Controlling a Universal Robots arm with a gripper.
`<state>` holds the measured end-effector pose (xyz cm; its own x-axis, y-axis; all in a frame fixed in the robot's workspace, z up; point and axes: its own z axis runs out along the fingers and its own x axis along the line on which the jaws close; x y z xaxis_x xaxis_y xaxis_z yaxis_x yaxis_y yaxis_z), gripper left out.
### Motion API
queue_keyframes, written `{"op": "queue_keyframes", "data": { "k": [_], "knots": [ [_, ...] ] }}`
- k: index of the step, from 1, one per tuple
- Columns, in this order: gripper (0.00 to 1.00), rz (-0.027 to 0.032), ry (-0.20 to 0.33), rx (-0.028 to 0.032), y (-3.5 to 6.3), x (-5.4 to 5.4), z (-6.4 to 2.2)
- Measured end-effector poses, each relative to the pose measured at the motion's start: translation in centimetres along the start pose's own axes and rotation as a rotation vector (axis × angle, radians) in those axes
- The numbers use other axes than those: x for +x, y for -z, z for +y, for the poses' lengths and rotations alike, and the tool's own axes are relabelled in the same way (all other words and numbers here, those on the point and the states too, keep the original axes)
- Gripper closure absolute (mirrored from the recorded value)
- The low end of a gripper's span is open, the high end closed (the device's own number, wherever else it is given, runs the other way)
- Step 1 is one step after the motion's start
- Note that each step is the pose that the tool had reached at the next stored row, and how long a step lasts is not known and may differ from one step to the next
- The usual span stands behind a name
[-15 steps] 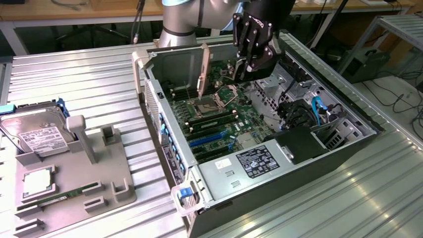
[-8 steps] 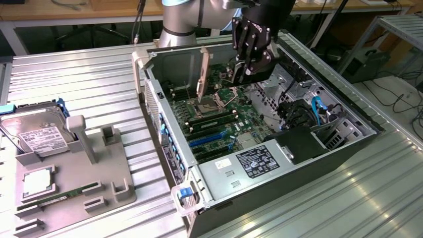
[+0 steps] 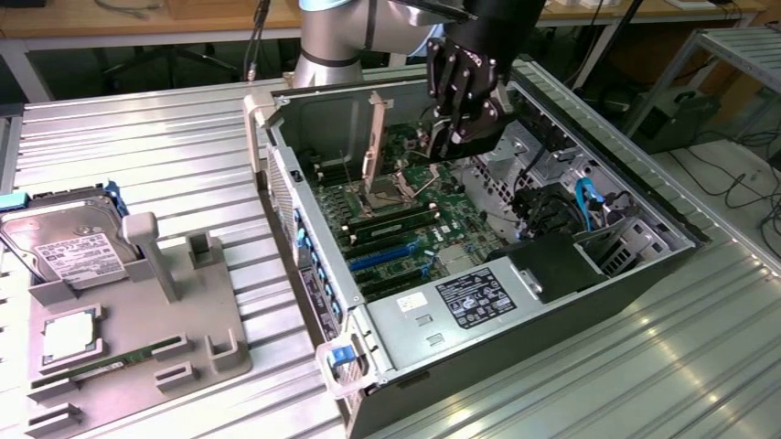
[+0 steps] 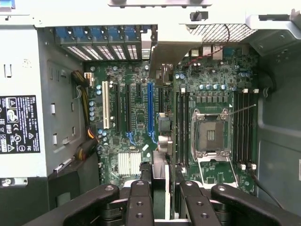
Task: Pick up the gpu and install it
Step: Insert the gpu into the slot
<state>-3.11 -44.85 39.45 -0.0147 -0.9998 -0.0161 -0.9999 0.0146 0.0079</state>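
Wrist view frames show the gpu (image 4: 161,141) edge-on, so that only its thin edge, a rounded bulge of the fan side and the silver end bracket (image 4: 165,52) are seen. The card is clamped by the gripper (image 4: 164,207): the dark fingers (image 4: 139,205) are pressed against its two faces, near the end away from the bracket. It is held upright inside the open computer case (image 3: 525,352), over the motherboard (image 4: 127,94), just beside the long blue slot (image 4: 151,106) and between that slot and the memory slots (image 4: 181,127) that flank the empty processor socket (image 4: 211,134). Whether its contact edge has met a slot cannot be told.

In the exterior view the bracket is seen standing upright near the rear wall of the case, with the arm reaching down into the opening. On the exterior view's left a grey fixture (image 3: 219,320) is seen, with a hard drive (image 3: 68,242) propped in it.

The card is judged to be light and stiff, yet fragile (a bare board with a fan and exposed contacts). It is best taken by its flat faces along the upper edge, as is done here, well away from the fan hub and the contact edge. Uneven pressure is judged likely to flex the thin board.
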Motion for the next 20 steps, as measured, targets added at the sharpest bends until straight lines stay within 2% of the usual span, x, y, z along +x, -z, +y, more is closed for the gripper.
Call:
{"op": "queue_keyframes", "data": {
  "k": [20],
  "knots": [
    [0.73, 0.0001, 0.015, -0.0003, -1.55, 0.0, 0.2]
  ]
}}
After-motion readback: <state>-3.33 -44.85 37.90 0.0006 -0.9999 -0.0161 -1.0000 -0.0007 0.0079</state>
